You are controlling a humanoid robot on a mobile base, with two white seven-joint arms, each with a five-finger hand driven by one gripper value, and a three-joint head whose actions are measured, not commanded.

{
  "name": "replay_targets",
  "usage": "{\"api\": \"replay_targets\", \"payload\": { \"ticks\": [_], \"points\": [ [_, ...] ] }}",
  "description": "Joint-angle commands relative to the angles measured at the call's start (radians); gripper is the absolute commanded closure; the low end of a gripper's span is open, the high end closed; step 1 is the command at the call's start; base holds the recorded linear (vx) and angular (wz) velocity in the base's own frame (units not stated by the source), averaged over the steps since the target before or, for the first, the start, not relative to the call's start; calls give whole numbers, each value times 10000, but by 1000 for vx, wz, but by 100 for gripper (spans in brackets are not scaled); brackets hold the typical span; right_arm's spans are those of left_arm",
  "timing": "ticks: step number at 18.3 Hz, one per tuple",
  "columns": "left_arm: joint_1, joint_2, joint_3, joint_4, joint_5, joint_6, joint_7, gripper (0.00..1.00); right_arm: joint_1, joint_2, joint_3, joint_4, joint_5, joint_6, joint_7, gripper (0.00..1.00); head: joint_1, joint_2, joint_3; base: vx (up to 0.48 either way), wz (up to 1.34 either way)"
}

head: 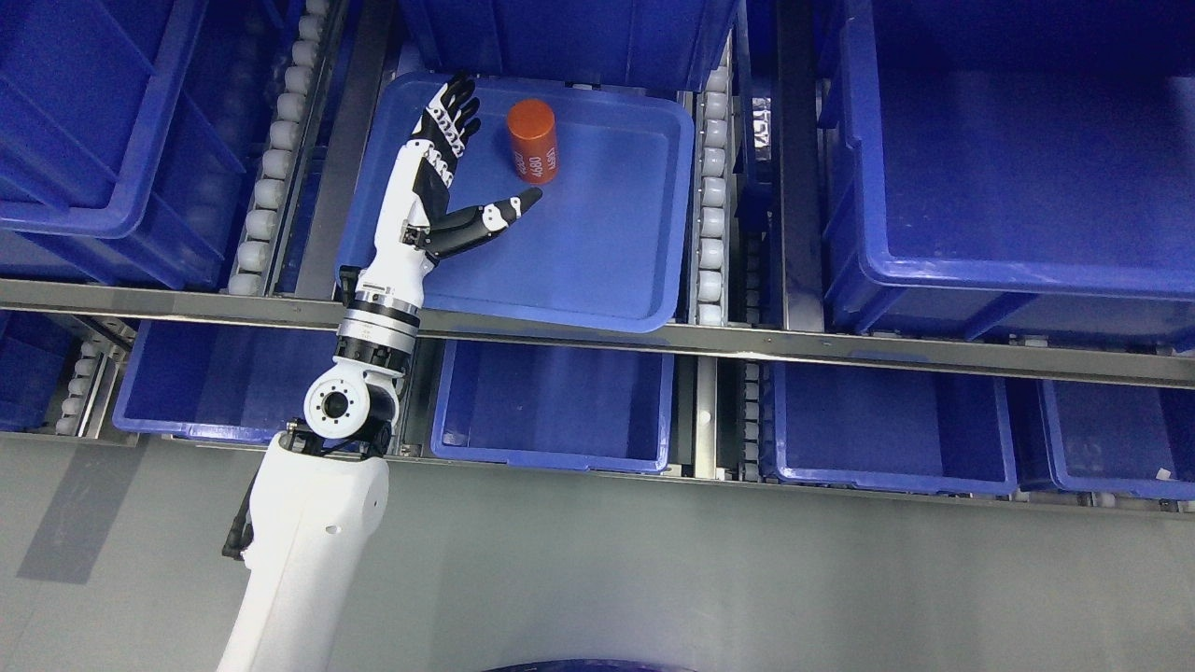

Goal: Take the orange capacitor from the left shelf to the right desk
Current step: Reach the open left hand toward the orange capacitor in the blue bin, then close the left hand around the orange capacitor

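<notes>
Head view only: left hand [446,173] spread open over the left part of a shallow blue tray [597,271], fingers [455,107] stretched toward the far rim, thumb [509,209] swung out to the right, nothing held. Just right of the fingers and just beyond the thumb tip, orange capacitor [533,140], a small cylinder with pale print on its side, near the tray's far edge; whether standing or tilted, hard to judge from above. Apparently a small gap between palm and capacitor, no contact yet. Next, judging from this: slide the hand right until the cylinder sits between thumb and fingers, then close round its middle, not its top, to avoid tipping it or nudging it against the far rim. Lift straight up clear of the rim and of the blue bin [579,37] overhanging the far side. Around the tray, roller rails [714,196], more bins left and right, a metal shelf bar [747,341] across the front. Right arm and bench not visible.
</notes>
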Motion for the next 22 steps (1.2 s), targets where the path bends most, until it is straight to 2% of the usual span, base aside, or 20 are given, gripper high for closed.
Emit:
{"api": "replay_targets", "payload": {
  "ticks": [1,6,10,14,22],
  "points": [
    [-336,174,-61,814,-729,233,-44,0,337,-174,-108,-230,0,4,24,0,0,0,0,93,0],
    [-581,174,-108,1012,-837,863,-597,1,337,-174,-107,-230,0,4,24,0,0,0,0,62,2],
    [-1271,174,-93,1656,-1098,863,-597,2,337,-174,-123,-230,0,4,8,0,0,0,0,8,0],
    [-1334,174,-169,1703,-1129,879,-627,11,337,-174,-107,-230,0,4,9,0,0,0,0,0,-5],
    [-1594,174,-399,2194,-1129,879,-827,23,337,-174,-123,-230,0,4,8,0,0,0,0,0,0]
  ]
}}
